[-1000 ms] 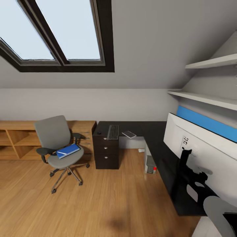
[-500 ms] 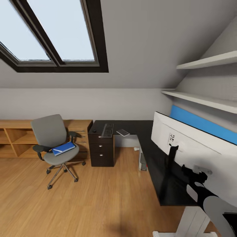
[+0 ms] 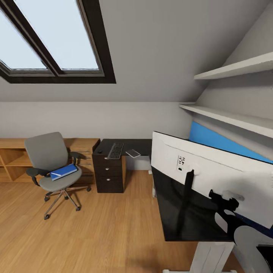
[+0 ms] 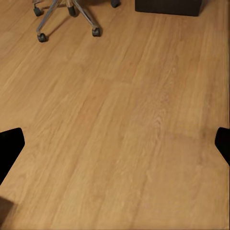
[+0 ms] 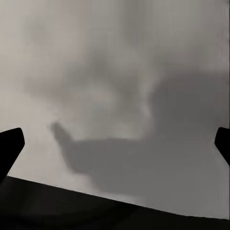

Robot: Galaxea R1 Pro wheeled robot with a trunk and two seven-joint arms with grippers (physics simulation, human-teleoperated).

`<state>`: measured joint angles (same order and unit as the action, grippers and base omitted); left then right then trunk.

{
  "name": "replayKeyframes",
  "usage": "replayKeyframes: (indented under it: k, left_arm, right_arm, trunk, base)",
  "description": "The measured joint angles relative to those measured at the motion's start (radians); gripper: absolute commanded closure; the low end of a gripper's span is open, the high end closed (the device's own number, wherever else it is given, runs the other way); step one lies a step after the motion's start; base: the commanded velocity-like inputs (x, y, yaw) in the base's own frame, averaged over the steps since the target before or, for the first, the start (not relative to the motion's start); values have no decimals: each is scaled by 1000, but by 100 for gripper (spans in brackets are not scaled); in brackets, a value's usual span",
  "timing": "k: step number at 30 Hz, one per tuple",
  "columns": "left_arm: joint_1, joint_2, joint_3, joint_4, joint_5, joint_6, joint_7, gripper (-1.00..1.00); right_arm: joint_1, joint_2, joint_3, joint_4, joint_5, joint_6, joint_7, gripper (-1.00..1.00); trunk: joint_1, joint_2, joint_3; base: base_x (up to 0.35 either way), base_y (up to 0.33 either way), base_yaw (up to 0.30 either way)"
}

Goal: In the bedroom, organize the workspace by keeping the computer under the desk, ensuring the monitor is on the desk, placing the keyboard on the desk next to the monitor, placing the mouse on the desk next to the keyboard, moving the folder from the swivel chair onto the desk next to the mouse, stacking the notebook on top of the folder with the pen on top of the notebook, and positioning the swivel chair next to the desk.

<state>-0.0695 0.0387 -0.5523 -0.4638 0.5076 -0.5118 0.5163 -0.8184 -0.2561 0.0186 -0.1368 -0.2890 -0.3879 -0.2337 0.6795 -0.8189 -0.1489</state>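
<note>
I'm steering with both grippers' jaws spread wide and empty: the left gripper (image 4: 115,139) is hanging over bare wood floor (image 4: 124,120), the right gripper (image 5: 115,139) is facing the monitor's pale back. Closest to me, the monitor (image 3: 204,167) is standing on the near wing of the desk (image 3: 182,212). Farther off, the keyboard (image 3: 115,150) and the notebook (image 3: 133,153) are lying on the far wing above the drawers. The folder (image 3: 63,171) is resting on the swivel chair (image 3: 53,163), beside the desk. I'm judging the folder comes next, so I should roll left, keeping my right arm clear of the monitor.
</note>
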Motion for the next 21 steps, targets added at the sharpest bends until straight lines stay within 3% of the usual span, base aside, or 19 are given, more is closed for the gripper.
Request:
replayKeyframes:
  k: [15,21]
  left_arm:
    - [0,-1,-1,1,0,3,-1,-100]
    - [0,-1,-1,1,0,2,0,-100]
  right_arm:
    - [0,0,2,0,1,0,0,-100]
    - [0,0,1,0,0,1,0,-100]
  trunk:
    - [0,0,0]
    - [0,0,0]
  base:
    - [156,-314,0]
    - [44,-100,0]
